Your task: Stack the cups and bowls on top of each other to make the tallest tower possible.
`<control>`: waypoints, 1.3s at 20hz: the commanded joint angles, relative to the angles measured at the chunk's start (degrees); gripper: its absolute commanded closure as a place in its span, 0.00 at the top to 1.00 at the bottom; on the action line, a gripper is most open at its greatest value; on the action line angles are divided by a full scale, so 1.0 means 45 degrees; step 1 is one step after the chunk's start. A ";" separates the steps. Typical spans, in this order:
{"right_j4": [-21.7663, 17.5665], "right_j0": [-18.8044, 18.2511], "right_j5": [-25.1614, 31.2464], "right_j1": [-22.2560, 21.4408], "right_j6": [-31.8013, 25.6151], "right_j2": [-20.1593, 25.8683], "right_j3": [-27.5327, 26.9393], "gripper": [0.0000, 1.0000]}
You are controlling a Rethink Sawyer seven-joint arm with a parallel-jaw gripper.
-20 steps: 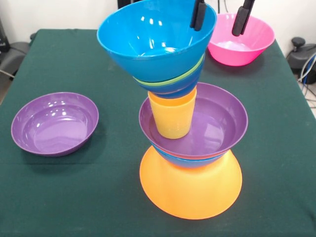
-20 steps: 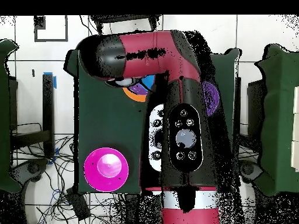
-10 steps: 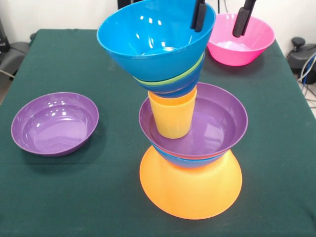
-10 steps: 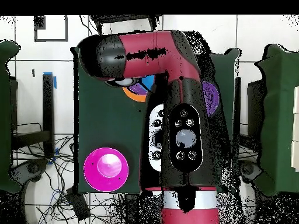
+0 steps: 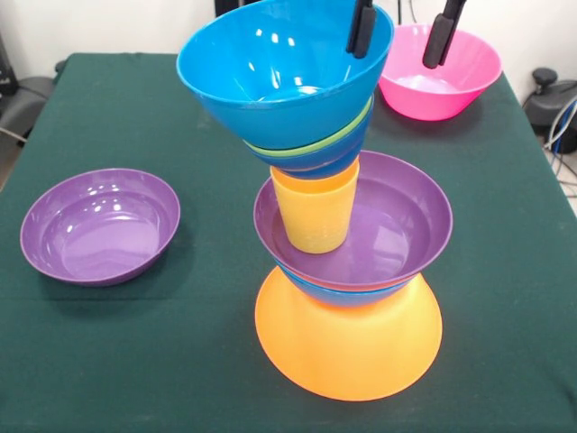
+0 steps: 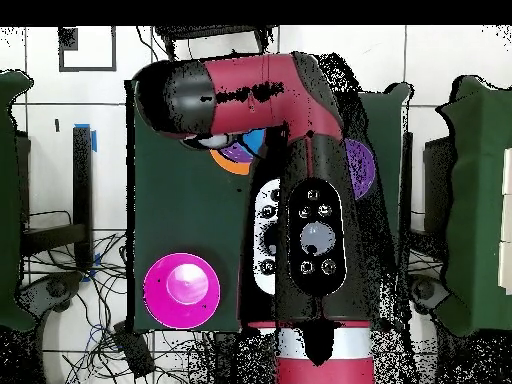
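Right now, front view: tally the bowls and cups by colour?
Blue bowls: 3
Green bowl: 1
Purple bowls: 2
Pink bowl: 1
Yellow-orange bowl: 1
Yellow-orange cup: 1
Total: 9

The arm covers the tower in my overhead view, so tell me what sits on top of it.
Observer: A bright blue bowl, open side up and tilted, tops the tower.
Operator: Report the gripper.
Observer: The gripper is open, one finger over that bowl's inside, the other outside its rim.
Operator: Say what carries the top bowls.
Observer: An orange cup, standing in a purple bowl.
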 commanded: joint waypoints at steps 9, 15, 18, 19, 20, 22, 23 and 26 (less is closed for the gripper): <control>-0.0422 0.0493 0.1832 0.0308 0.0326 -0.0283 -0.0834 1.00; -0.0039 0.0386 0.2106 0.0361 0.0221 -0.0065 -0.1126 1.00; 0.0024 0.0383 0.2141 0.0361 0.0185 -0.0038 -0.1174 1.00; 0.0045 0.0382 0.2158 0.0362 0.0175 -0.0036 -0.1196 1.00; 0.0067 0.0381 0.2176 0.0362 0.0164 -0.0034 -0.1217 1.00; 0.0117 0.0389 0.2263 0.0394 0.0133 -0.0024 -0.1330 1.00; 0.0126 0.0412 0.2327 0.0429 0.0123 -0.0032 -0.1426 1.00; 0.0176 0.0453 0.2420 0.0465 0.0115 -0.0062 -0.1543 1.00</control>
